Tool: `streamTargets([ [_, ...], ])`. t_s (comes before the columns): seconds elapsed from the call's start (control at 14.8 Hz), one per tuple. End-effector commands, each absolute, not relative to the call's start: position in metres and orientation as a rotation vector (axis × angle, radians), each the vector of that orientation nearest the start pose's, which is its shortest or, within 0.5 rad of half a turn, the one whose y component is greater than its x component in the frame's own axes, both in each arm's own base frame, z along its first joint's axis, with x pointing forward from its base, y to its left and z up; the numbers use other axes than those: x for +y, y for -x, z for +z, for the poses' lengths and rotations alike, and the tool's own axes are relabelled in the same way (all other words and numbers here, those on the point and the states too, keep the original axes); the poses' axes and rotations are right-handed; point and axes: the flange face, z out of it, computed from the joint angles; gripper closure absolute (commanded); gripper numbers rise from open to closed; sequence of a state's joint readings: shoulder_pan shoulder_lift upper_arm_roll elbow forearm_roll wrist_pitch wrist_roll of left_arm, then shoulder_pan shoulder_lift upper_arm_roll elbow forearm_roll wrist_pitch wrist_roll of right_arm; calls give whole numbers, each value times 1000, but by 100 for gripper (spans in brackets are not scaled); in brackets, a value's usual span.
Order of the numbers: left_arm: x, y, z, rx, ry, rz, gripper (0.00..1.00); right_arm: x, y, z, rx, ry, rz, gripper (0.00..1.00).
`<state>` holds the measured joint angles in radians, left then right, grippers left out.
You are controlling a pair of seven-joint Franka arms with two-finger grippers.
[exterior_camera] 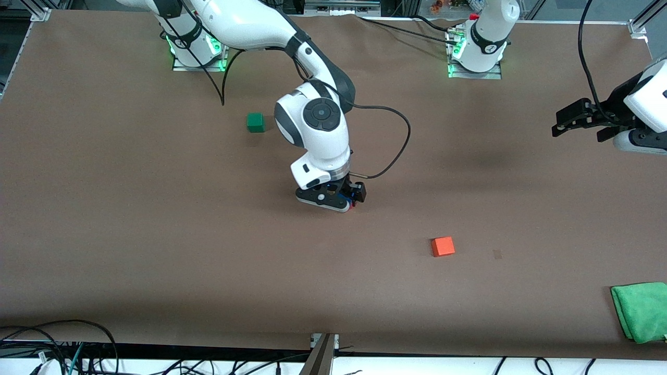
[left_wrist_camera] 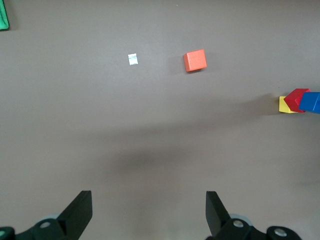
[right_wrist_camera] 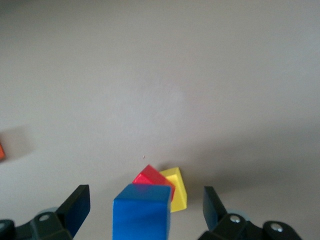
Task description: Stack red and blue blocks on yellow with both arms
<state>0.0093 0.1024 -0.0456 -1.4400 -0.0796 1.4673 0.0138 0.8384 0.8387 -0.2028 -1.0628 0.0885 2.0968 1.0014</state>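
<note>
The blue block (right_wrist_camera: 142, 212) sits on top of the red block (right_wrist_camera: 150, 178), which rests on the yellow block (right_wrist_camera: 177, 189), the three forming a slightly twisted stack near the middle of the counter (exterior_camera: 156, 250). My right end effector (right_wrist_camera: 145, 207) is at that stack with its fingers spread wide on either side of the blue block, apart from it and gripping nothing. In the front view my right wrist hides most of the stack, and only slivers of blue and red show at the fingers.

My left end effector (exterior_camera: 578, 122) hangs in the air over the counter's edge at the left arm's end, waiting, its fingers wide apart and holding nothing. From its wrist camera the stack shows at the border of the view, the yellow block lowest, red on it, blue on top.

An orange block (exterior_camera: 443, 246) lies on the counter nearer to the front camera than the stack, toward the left arm's end. A green block (exterior_camera: 255, 122) lies farther from the front camera, toward the right arm's end. A green cloth (exterior_camera: 641, 311) lies at the counter's corner nearest the front camera at the left arm's end. A small pale scrap (left_wrist_camera: 132, 59) lies beside the orange block.
</note>
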Motion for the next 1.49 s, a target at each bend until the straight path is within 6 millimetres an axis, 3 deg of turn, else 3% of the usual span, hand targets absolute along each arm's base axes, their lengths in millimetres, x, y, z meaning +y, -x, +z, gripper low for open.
streamTargets([
  [0.0, -35, -578, 619, 98, 3229, 119, 0, 454, -621, 431, 558, 2954, -252, 0],
  [0.07, -40, -577, 619, 108, 3229, 120, 0, 431, -629, 455, 581, 2932, -229, 0],
  [0.41, -56, -576, 615, 152, 3225, 137, 0, 316, -645, 529, 503, 2982, -74, 0],
  [0.61, -58, -576, 615, 152, 3223, 142, 0, 242, -632, 564, 404, 2984, 45, 0],
  [1.02, -44, -578, 610, 68, 3225, 162, 0, 110, -590, 606, 256, 3015, 142, 0],
  [1.29, -47, -584, 601, -1, 3221, 178, 0, 41, -564, 615, 155, 3044, 142, 0],
  [1.42, -52, -585, 601, 14, 3221, 176, 0, 26, -552, 618, 116, 3064, 136, 0],
])
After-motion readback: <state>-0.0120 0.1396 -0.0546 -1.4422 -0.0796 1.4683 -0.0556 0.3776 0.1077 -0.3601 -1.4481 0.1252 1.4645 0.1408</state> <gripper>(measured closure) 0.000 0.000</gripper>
